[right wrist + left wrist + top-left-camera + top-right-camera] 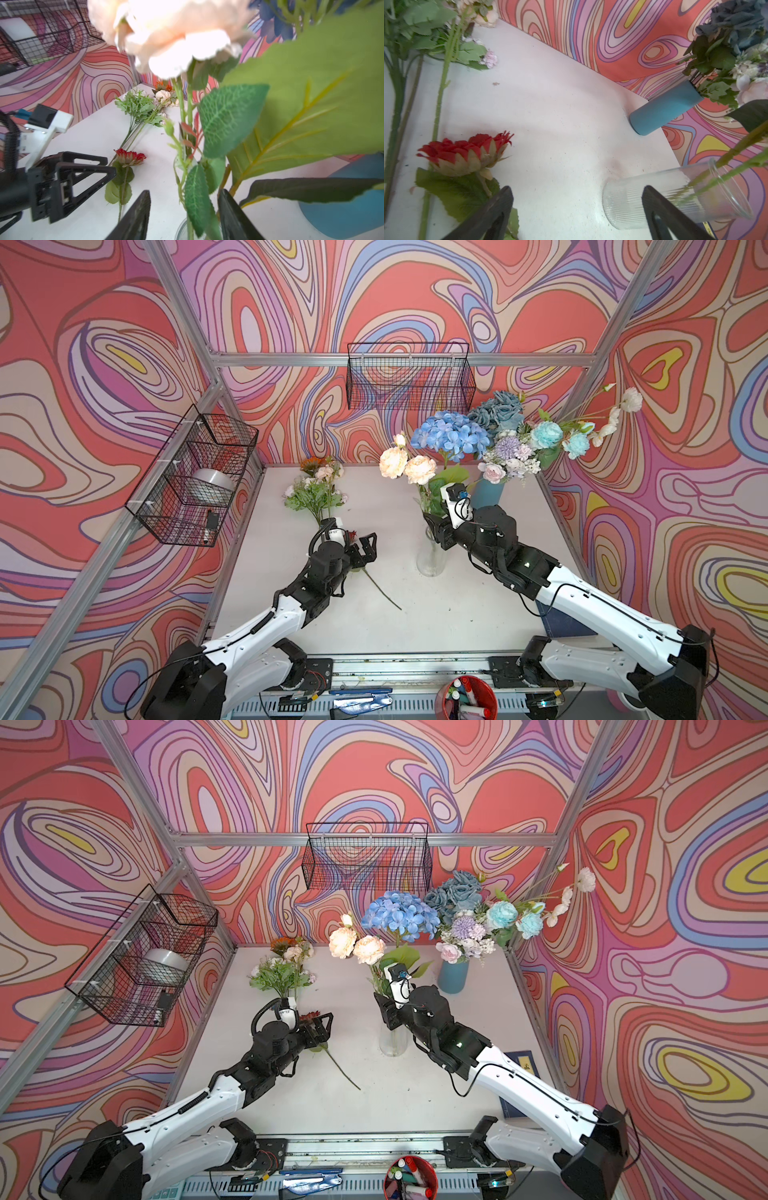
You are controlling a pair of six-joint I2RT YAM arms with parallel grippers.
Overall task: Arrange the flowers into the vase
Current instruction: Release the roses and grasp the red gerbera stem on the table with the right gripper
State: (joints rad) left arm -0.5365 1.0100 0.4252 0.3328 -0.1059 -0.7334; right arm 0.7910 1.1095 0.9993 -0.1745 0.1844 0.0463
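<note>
Right gripper point(185, 216) jaws parted around the peach stems point(181, 104) in the glass vase point(432, 560); left gripper point(577, 214) hovers, jaws spread wide, beside the red daisy point(467, 153)

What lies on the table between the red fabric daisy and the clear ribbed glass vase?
Only bare white table, seen in the left wrist view; the open left claw hovers above it.

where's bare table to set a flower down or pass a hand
Bare: front middle, between the red daisy and the glass vase; back middle, between the loose bunch and the blue vase. Crowded: above the glass vase and the back-left corner.
</note>
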